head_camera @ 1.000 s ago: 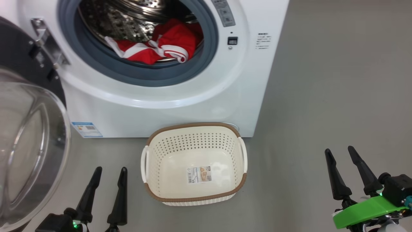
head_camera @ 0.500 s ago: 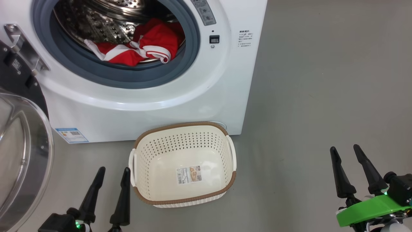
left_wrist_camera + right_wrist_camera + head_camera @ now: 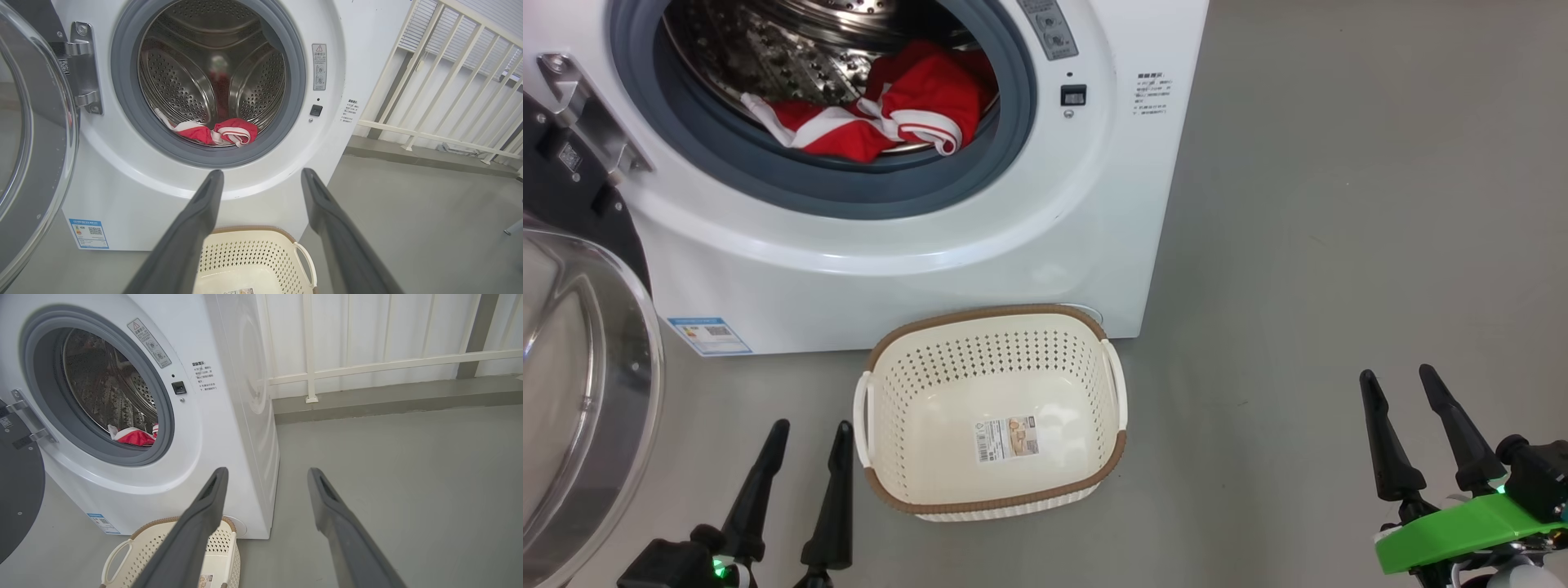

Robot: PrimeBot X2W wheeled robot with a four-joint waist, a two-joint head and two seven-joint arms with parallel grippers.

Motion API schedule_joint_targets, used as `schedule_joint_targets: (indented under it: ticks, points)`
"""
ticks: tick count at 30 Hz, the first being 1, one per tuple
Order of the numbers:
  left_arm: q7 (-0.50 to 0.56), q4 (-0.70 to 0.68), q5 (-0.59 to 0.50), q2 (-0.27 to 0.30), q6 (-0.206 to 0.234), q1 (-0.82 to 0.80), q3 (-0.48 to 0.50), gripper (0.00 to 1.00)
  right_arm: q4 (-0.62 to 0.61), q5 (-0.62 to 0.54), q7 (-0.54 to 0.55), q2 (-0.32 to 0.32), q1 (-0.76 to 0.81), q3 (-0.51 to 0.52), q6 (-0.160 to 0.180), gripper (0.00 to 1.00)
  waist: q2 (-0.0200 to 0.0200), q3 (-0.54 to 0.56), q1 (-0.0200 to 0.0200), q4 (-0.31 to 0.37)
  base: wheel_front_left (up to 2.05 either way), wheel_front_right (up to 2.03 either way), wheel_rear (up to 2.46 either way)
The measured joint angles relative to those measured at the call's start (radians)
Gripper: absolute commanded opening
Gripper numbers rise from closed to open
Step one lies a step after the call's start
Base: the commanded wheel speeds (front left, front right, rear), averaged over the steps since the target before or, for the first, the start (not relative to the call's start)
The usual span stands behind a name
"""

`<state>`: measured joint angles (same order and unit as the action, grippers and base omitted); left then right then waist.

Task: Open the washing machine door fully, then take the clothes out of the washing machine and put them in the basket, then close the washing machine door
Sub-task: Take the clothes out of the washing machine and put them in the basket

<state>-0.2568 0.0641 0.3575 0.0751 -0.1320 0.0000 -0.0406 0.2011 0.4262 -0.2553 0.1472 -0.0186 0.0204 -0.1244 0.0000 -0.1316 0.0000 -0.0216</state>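
Note:
The white washing machine (image 3: 890, 253) stands ahead with its door (image 3: 580, 384) swung open to the left, glass bowl bulging toward me. Red clothes (image 3: 882, 110) with white trim lie at the front of the steel drum, also visible as clothes (image 3: 216, 132) and clothes (image 3: 132, 437). The cream basket (image 3: 882, 490) sits on the floor right before the machine, holding just its paper label. My left gripper (image 3: 807, 437) hangs open just left of the basket. My right gripper (image 3: 1401, 382) is open well to the right, over bare floor. Both hold nothing.
Grey floor (image 3: 1339, 204) spreads to the right of the machine. A white railing (image 3: 441, 81) on a low kerb runs behind it. The door's metal hinge (image 3: 580, 122) juts out at the machine's left edge.
The head view has shifted, mostly sideways, so the machine and basket sit further left than a second ago. Both grippers stay open and low; the clothes and basket have not moved.

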Motion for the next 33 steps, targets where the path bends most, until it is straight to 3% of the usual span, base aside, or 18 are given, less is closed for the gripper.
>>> schedule_joint_targets:
  ticks: [18,33]
  points:
    - [0.0,-0.008,0.015,0.005,0.0,-0.006,-0.013,1.0,-0.003,0.0,0.0,0.0,0.0,0.001,0.0,1.0,0.0,-0.014,0.0,-0.016,0.91,-0.93,0.02]
    - [0.0,0.002,0.01,0.004,0.0,-0.025,-0.015,1.0,-0.004,0.0,0.0,0.0,-0.002,0.001,0.0,1.0,0.0,-0.03,0.0,-0.019,0.09,-0.09,0.0]
